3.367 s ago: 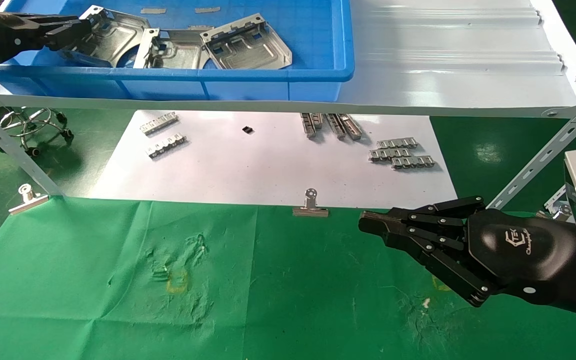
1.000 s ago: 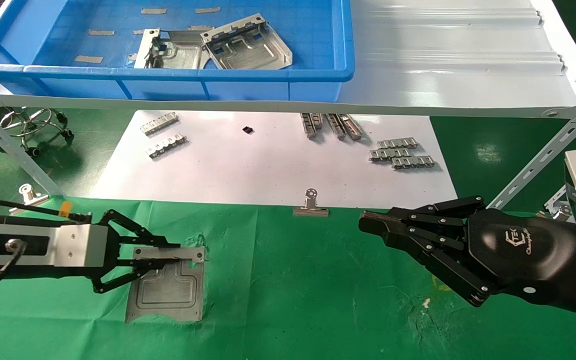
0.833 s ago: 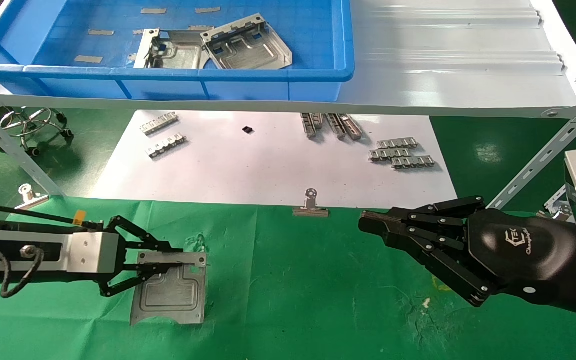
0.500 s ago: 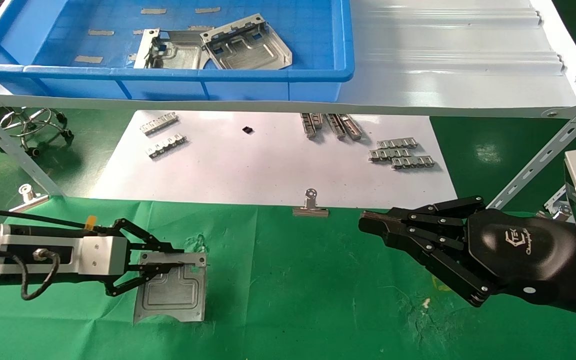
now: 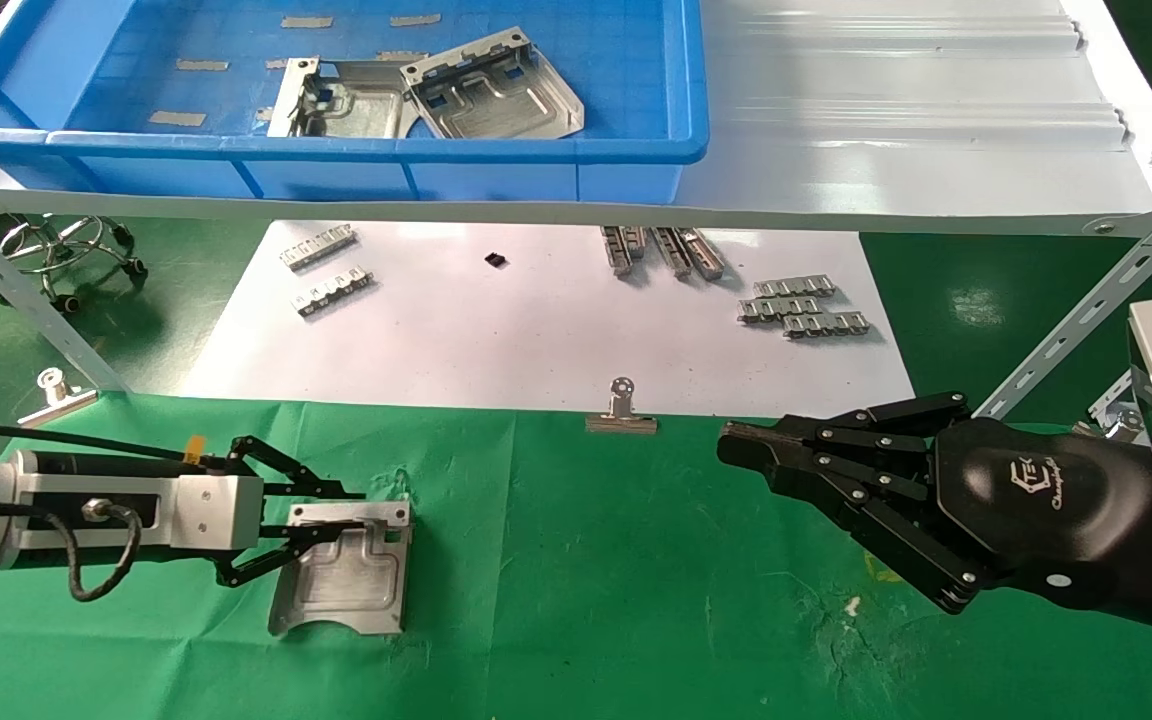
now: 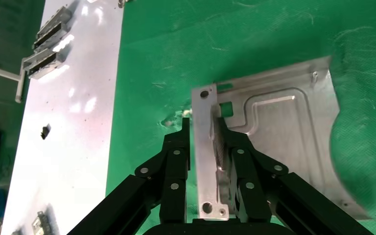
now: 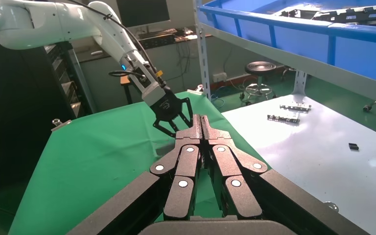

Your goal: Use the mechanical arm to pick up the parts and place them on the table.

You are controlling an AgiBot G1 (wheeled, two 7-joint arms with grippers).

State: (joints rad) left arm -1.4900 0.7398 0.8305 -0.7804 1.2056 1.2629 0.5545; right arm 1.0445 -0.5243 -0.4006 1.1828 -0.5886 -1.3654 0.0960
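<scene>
The green tabletop [image 5: 636, 620] spread below a white shelf [image 5: 896, 130] that carried a blue bin [image 5: 356, 150], with two plates [image 5: 491, 85] inside the bin. A white sheet [image 5: 536, 330] lay on the tabletop beneath the shelf, strewn with small toothed strips [image 5: 804, 306]. A third plate [image 5: 346, 580] lay flat on the tabletop, well left of the clip [image 5: 622, 412] at the sheet's near edge. The left gripper [image 5: 321, 512] was opening around that plate's folded edge, fingers [image 6: 176, 156] apart on either side of it. The right gripper [image 5: 736, 445] hovered right of the clip, fingers pressed together, holding nothing.
</scene>
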